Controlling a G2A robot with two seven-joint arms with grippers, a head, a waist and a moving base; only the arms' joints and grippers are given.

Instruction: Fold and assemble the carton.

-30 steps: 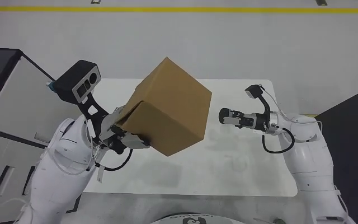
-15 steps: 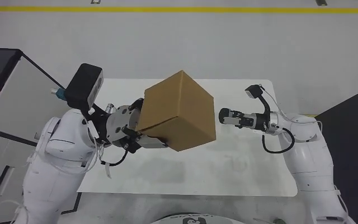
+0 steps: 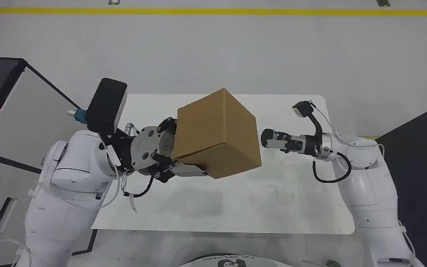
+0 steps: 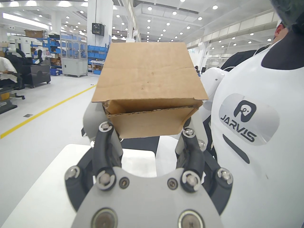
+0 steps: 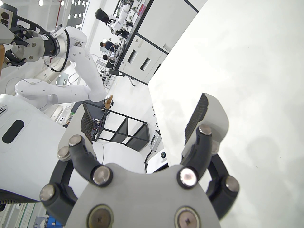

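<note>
A brown cardboard carton (image 3: 217, 133) hangs tilted above the white table (image 3: 293, 200), closed faces up and toward the right arm. My left gripper (image 3: 172, 148) is shut on its left end. In the left wrist view the carton (image 4: 147, 77) shows a top flap lying over a lower flap with a dark gap between them, and my left gripper (image 4: 144, 123) clamps the lower flap from both sides. My right gripper (image 3: 265, 139) hovers just right of the carton, apart from it. In its own view the right gripper (image 5: 144, 117) is open with nothing between its fingers.
A black-framed cabinet (image 3: 13, 100) stands off the table's left side. A dark panel (image 3: 408, 137) sits at the far right. The table's front half (image 3: 233, 207) is bare. A yellow floor line (image 3: 213, 11) runs behind the table.
My left arm has swung the carton toward the right gripper and turned it more level, its wrist rotating. The right arm has stayed put.
</note>
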